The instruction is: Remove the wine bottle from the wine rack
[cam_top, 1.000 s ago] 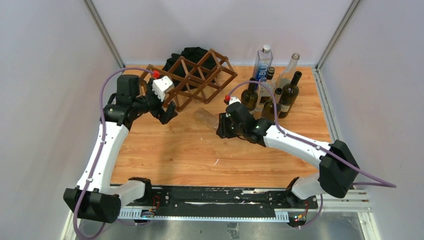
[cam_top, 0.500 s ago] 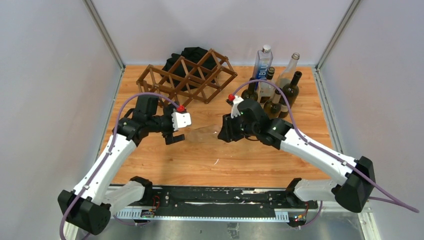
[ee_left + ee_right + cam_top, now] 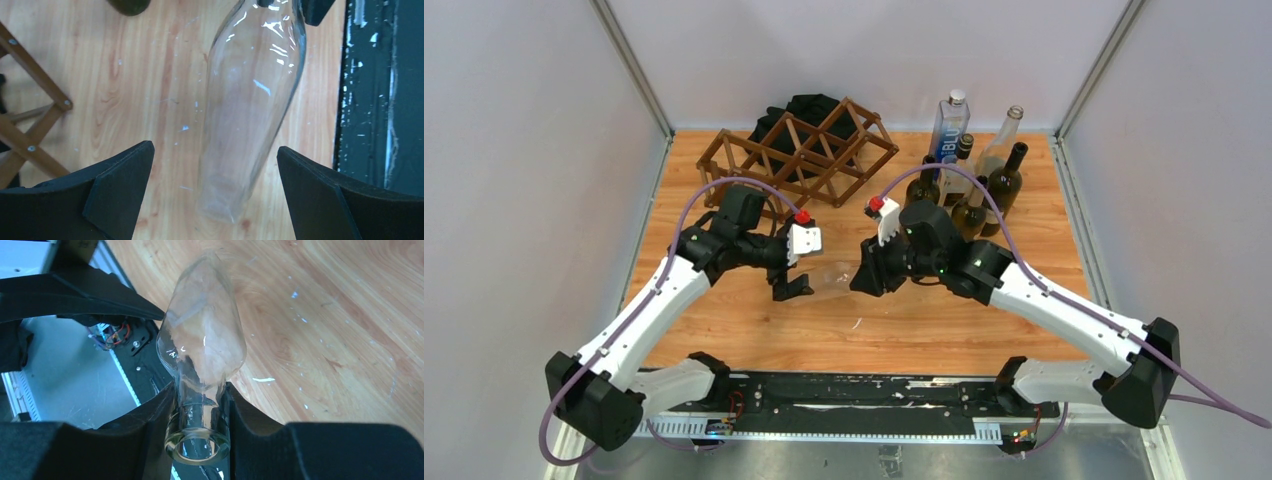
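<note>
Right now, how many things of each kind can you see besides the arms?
Bottles: 7 (6 standing bottles, 1 clear wine bottle in the right gripper)
Wine rack: 1
Black cloth heap: 1
Total: 9

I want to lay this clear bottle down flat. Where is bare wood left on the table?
Widest bare wood: the near strip of the table between the clear bottle and the black base rail. Also the right edge, nearer than the standing bottles. Crowded: the back, with the wine rack and black cloth.
</note>
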Robot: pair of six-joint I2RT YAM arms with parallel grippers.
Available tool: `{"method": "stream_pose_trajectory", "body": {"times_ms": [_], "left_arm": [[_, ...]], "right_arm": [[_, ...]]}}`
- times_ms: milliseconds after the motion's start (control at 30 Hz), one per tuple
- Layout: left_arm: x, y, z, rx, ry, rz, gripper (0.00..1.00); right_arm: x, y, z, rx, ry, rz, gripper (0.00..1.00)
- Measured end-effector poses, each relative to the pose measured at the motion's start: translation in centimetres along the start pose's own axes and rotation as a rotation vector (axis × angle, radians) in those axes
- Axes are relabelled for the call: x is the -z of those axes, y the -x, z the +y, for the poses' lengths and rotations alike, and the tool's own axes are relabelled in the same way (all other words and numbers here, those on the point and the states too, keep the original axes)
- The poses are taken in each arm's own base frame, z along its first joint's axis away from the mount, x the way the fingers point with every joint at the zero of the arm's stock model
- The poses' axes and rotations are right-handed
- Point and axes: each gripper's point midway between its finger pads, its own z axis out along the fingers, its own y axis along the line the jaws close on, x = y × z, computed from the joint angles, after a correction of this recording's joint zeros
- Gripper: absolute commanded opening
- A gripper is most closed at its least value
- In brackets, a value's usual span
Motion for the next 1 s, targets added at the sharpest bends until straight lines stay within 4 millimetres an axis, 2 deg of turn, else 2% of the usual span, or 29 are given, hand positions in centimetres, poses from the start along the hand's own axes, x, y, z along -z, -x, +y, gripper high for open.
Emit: {"method": "stream_pose_trajectory", "body": {"times_ms": [267,367,467,533,633,667,700,733,833,900,1000], "left_arm": [[-0.1,-0.2,-2.5,0.103,-0.098,-0.006,1.0],[-0.3,-0.5,-2.9,0.14,-0.119,0.006,0.96],[-0.5,-1.0,-3.6,0.188,-0.156,0.027,0.76],[-0.4,-1.1,-4.1,0.218,-0.182,0.037,0.56],[-0.4,-0.5,-4.5,0.182,-0.221,0.025,0.16],[-0.4,-0.3,-4.6,0.175,-0.23,0.021,0.05],[-0.2,0.0,-4.6,0.176,-0.231,0.017,0.0],[-0.1,0.4,-4.6,0.175,-0.233,0.009,0.0],[0.3,1.3,-4.3,0.2,-0.222,-0.004,0.0],[0.5,2.1,-4.1,0.228,-0.216,-0.016,0.0],[0.8,3.4,-3.7,0.273,-0.208,-0.042,0.0]], "right_arm": [[0.5,1.2,3.1,0.072,0.095,-0.029,0.0],[0.7,1.7,4.1,0.1,0.12,-0.04,0.0],[0.9,2.0,5.0,0.14,0.137,-0.051,0.0],[1.0,2.1,5.0,0.15,0.131,-0.057,0.02],[1.4,2.5,4.9,0.152,0.117,-0.077,0.24],[1.6,2.5,4.9,0.151,0.118,-0.081,0.34],[1.8,2.6,5.0,0.151,0.118,-0.085,0.43],[2.1,2.8,5.2,0.152,0.116,-0.097,0.53],[2.7,3.7,5.3,0.138,0.106,-0.147,0.69],[3.1,4.5,5.6,0.121,0.105,-0.187,0.76],[3.8,5.4,5.7,0.082,0.097,-0.254,0.78]]}}
